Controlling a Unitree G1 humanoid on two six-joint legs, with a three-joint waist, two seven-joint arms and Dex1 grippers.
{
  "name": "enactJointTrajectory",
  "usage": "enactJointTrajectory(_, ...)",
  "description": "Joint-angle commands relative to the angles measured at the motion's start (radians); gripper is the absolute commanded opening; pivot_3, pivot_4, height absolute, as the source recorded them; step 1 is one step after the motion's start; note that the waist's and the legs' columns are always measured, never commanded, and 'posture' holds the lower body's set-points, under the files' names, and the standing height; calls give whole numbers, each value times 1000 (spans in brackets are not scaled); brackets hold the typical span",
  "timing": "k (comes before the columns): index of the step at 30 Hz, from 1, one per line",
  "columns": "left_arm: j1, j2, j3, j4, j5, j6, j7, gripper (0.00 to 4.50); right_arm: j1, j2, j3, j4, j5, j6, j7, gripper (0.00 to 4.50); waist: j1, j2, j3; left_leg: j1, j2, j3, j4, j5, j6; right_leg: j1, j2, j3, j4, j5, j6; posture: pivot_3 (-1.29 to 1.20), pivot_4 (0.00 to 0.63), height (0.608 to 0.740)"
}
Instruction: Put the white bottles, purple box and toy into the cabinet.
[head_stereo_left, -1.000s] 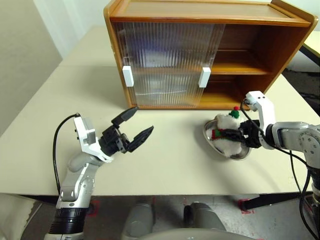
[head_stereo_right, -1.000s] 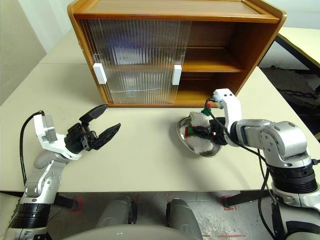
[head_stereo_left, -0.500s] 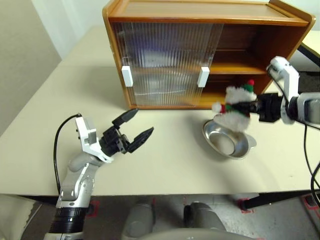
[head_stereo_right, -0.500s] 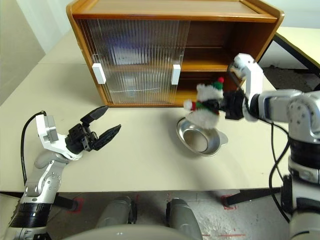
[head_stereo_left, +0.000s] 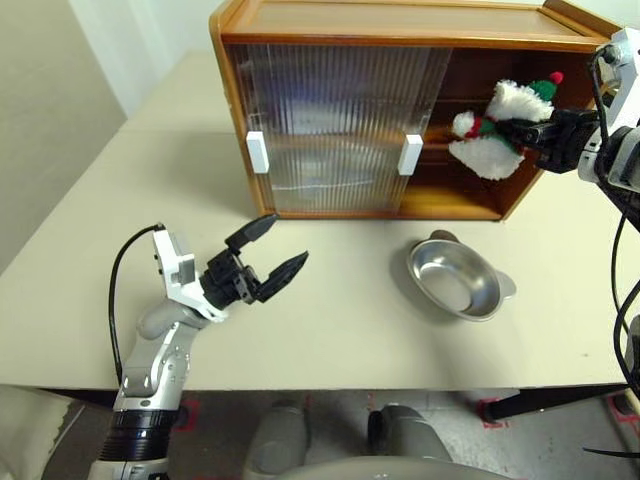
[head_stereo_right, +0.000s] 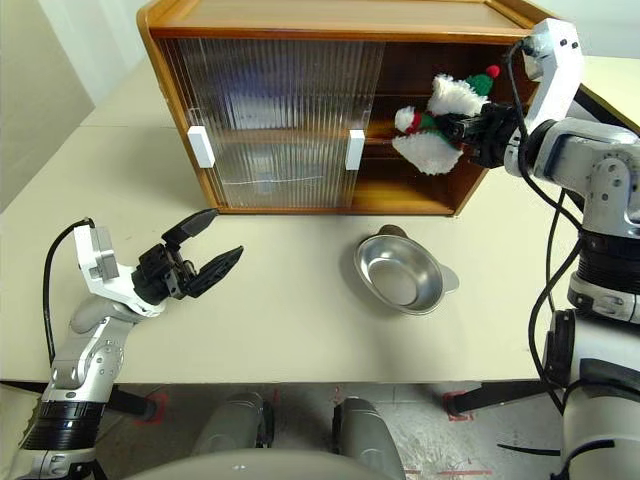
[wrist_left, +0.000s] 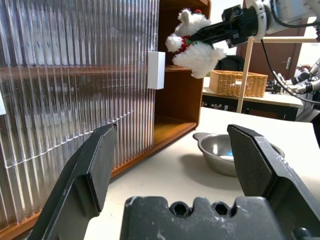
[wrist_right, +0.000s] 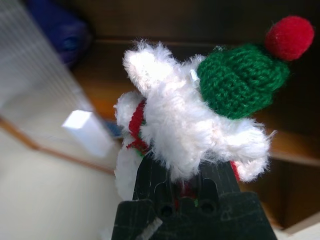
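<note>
Pale, matte and smooth, the table carries the whole scene. At its near left the left gripper hovers with its black fingers spread wide and nothing between them. Behind it, on the far side, stands the cabinet, warm glossy wood with two ribbed translucent doors slid to the left and square white handles; its right bay is open. Through the ribbing nothing can be told for sure, though the right wrist view catches a blurred purple shape deep inside, perhaps the purple box. Near right sits a shiny steel bowl, round and empty. At far right the right gripper is clamped on the toy, fluffy white with a knitted green hat, held in front of the open bay's upper shelf. Judging by this, the toy's placing is under way, not finished.
</note>
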Motion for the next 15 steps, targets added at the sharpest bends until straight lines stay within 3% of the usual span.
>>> enactJointTrajectory(1, 1, 1, -8, 19, 14, 12, -2, 4500, -23, 20, 8, 27, -34, -96, -10, 395, -2, 1, 0, 0, 0, 0, 0, 0, 0, 0, 0, 0, 0, 0, 0, 188, 0, 740)
enactJointTrajectory(15, -17, 11, 3, 17, 17, 18, 3, 4500, -99, 142, 73, 328, -201, -555, 4, 394, -1, 3, -2, 0, 0, 0, 0, 0, 0, 0, 0, 0, 1, 1, -1, 202, 0, 740)
